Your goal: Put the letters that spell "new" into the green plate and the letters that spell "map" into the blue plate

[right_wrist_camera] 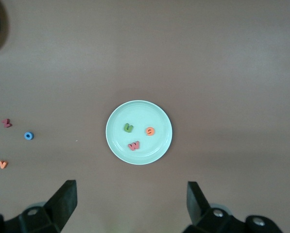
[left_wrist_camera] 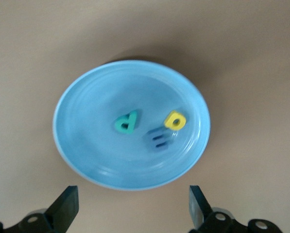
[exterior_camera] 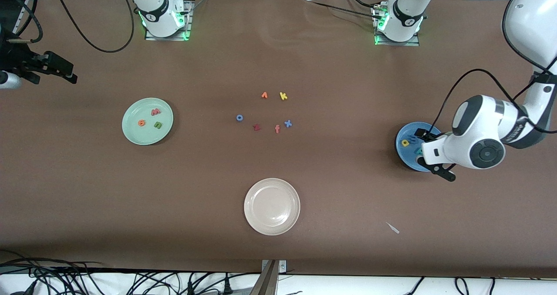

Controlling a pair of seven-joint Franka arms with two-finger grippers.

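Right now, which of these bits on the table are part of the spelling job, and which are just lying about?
Part of the job:
- green plate holding n, e, w
- blue plate holding m, a, p

Lying about:
- beige plate
- yellow k
- blue x
- orange-red f
- dark red letter
- blue ring letter
- orange letter

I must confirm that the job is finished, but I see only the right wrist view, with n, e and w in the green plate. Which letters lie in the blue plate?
Observer: The blue plate holds a teal p, a yellow a and a blue m.
Operator: Does the left gripper hold anything?
Observer: No. The left gripper is over the blue plate, its fingers open with nothing between them.
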